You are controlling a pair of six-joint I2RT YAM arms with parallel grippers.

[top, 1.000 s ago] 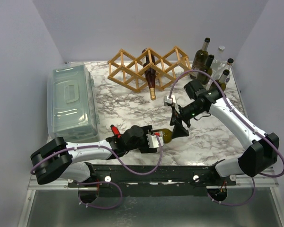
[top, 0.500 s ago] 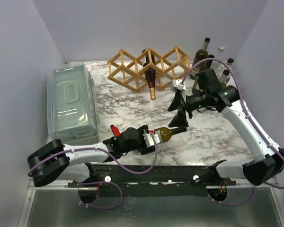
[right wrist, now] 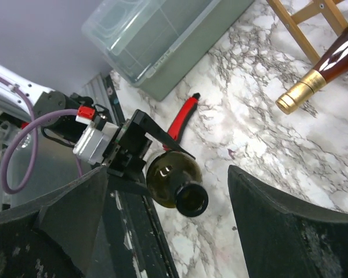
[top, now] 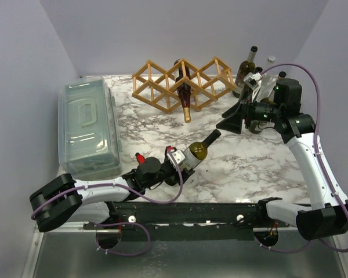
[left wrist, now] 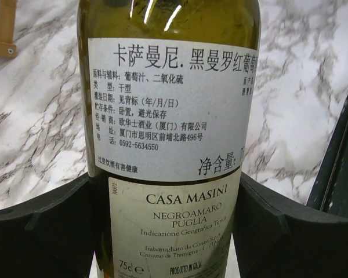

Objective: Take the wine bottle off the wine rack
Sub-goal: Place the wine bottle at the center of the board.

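Note:
My left gripper (top: 182, 159) is shut on the labelled body of an olive-green wine bottle (top: 200, 147) near the table's front. The bottle's open neck points to the back right. In the left wrist view its label (left wrist: 168, 116) fills the frame between my two fingers (left wrist: 40, 231). The tan wooden wine rack (top: 162, 87) stands at the back, with a dark red, gold-capped bottle (top: 185, 95) lying in a middle cell. My right gripper (top: 232, 121) hangs open at the right rear, apart from the held bottle (right wrist: 177, 179) and looking at its mouth.
A clear lidded plastic bin (top: 87, 124) fills the left side. Several upright bottles (top: 247, 66) stand at the back right, behind my right arm. A red-handled tool (top: 141, 158) lies on the marble beside my left wrist.
My right gripper opened wider and drew back from the held bottle's neck toward the right rear. My left gripper turned the bottle, so its neck now points to the back right.

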